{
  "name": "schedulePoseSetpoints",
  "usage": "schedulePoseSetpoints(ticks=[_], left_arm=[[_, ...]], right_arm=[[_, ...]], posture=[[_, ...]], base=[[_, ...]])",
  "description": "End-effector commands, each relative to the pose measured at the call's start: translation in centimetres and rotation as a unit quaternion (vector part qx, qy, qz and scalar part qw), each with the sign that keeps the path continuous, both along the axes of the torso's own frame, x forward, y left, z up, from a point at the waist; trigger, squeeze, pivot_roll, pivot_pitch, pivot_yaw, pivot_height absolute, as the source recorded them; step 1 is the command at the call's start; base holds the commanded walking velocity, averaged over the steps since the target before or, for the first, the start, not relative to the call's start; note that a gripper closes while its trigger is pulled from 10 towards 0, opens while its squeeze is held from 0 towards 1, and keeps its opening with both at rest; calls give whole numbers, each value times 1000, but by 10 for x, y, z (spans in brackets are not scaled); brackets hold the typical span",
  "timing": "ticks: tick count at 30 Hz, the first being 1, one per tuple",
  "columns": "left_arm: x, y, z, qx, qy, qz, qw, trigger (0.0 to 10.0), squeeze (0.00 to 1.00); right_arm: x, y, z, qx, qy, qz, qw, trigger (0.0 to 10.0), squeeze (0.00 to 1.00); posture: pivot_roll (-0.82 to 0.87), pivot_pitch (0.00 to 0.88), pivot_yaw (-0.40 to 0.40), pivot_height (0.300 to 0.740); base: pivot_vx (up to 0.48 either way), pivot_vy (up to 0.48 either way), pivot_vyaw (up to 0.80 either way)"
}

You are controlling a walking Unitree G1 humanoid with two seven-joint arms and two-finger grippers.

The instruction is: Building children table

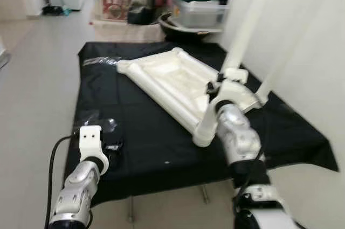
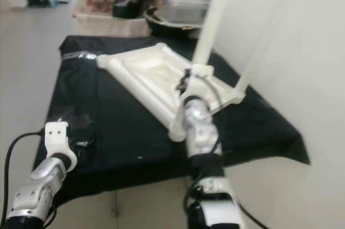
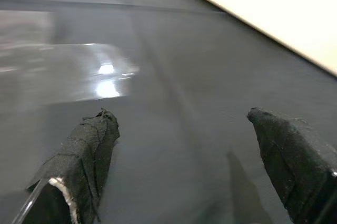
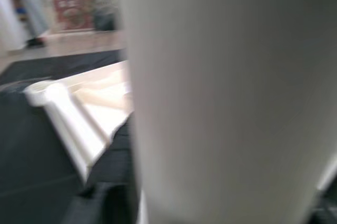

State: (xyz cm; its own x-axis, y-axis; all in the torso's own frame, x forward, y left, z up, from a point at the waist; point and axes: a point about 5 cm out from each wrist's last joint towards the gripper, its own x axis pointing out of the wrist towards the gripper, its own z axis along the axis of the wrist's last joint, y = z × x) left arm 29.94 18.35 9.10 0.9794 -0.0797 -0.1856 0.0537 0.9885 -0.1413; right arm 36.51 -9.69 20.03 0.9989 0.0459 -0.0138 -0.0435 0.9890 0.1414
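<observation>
While I look down from the head camera, the white table top [image 1: 167, 81] lies upside down in the middle of the picture, on a black cloth [image 1: 145, 137] spread over a low stand. Two white legs stand up from its right side. The near leg [image 1: 245, 29] rises toward the top right of the frame, and the far leg [image 1: 294, 40] stands just beside the white wall [image 1: 302, 132].

My right gripper [image 1: 215, 89] sits at the foot of the near leg, right of the middle. In the right wrist picture the leg fills most of the view, very close. I cannot tell if the fingers are squeezing it or spread.

My left gripper [image 3: 189, 161] is at the lower left, low over the cloth. Its fingers [image 3: 87, 155] are spread wide with nothing between them.

I think the table is plastic, so it should be light and stiff. It looks smooth, so it may slip. The legs are long, and a push near the top could tip them or lift the top. I would take hold low on a leg, close to its socket, and grab the thick round rim to hold the top down.
</observation>
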Motion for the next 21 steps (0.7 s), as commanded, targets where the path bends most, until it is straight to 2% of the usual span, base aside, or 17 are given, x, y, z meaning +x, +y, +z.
schedulePoseSetpoints(ticks=[1, 3, 4, 5, 7, 9, 11, 12, 13, 14, 15, 16, 17, 18, 19, 20, 21], left_arm=[[1, 0, -1, 5, 8, -5, 1000, 10000, 0], [2, 1, -1, 6, 7, -4, 1000, 10000, 0], [2, 1, 0, 6, 6, -3, 1000, 10000, 0], [2, 0, -1, 5, 6, -3, 1000, 10000, 0], [2, -1, -1, 5, 6, -3, 1000, 10000, 0], [1, -3, -2, 3, 6, -4, 1000, 10000, 0], [1, -3, -2, 3, 6, -4, 1000, 10000, 0], [1, -3, -3, 3, 7, -4, 1000, 10000, 0], [1, -4, -3, 3, 7, -5, 1000, 10000, 0], [1, -4, -3, 3, 7, -5, 1000, 10000, 0], [1, -4, -3, 3, 7, -5, 1000, 10000, 0], [1, -4, -3, 3, 7, -5, 1000, 10000, 0], [1, -3, -2, 4, 6, -4, 1000, 10000, 0], [1, -3, -2, 4, 6, -4, 1000, 10000, 0], [1, -2, -1, 5, 5, -3, 1000, 10000, 0], [1, 0, -1, 7, 4, -2, 1000, 10000, 0], [1, 0, -1, 7, 4, -2, 1000, 10000, 0]], right_arm=[[-2, 17, 2, 11, 6, 62, 998, 10000, 1000], [1, 15, 6, 13, 8, 70, 997, 10000, 1000], [7, 12, 20, 15, -12, 104, 994, 10000, 0], [10, 10, 29, 36, -30, 145, 988, 10000, 0], [10, 10, 35, 51, -42, 170, 983, 10000, 0], [3, 8, 50, 112, -68, 306, 943, 10000, 0], [3, 8, 50, 112, -68, 306, 943, 10000, 0], [-6, 5, 57, 105, -98, 370, 918, 10000, 0], [-20, 2, 61, 61, -125, 468, 873, 10000, 0], [-20, 2, 61, 61, -125, 468, 873, 10000, 0], [-25, 3, 59, 37, -128, 501, 855, 10000, 0], [-25, 3, 59, 37, -128, 501, 855, 10000, 0], [-30, 6, 56, 18, -126, 528, 839, 10000, 0], [-30, 6, 56, 18, -126, 528, 839, 10000, 0], [-35, 14, 48, 4, -117, 561, 819, 10000, 0], [-38, 28, 34, -16, -103, 596, 796, 10000, 0], [-38, 28, 34, -16, -103, 596, 796, 10000, 0]], posture=[[86, 0, -135, 740], [86, 0, -135, 740], [86, 0, -135, 740], [87, 0, -139, 740], [87, 0, -139, 740], [85, 0, -140, 740], [85, 0, -140, 740], [91, 0, -143, 740], [96, 0, -147, 740], [96, 0, -147, 740], [96, 0, -147, 740], [96, 0, -147, 740], [103, 0, -149, 740], [103, 0, -149, 740], [103, 0, -149, 740], [103, 0, -149, 740], [103, 0, -149, 740]], base=[[0, 0, 0], [0, 0, 0], [0, 0, 0], [0, 0, 0], [0, 0, 0], [0, 0, 0], [0, 0, 0], [0, 0, 0], [0, 0, 0], [0, 0, 0], [0, 0, 0], [0, 0, 0], [0, 0, 0], [0, 0, 0], [0, 0, 0], [0, 0, 0], [0, 0, 0]])
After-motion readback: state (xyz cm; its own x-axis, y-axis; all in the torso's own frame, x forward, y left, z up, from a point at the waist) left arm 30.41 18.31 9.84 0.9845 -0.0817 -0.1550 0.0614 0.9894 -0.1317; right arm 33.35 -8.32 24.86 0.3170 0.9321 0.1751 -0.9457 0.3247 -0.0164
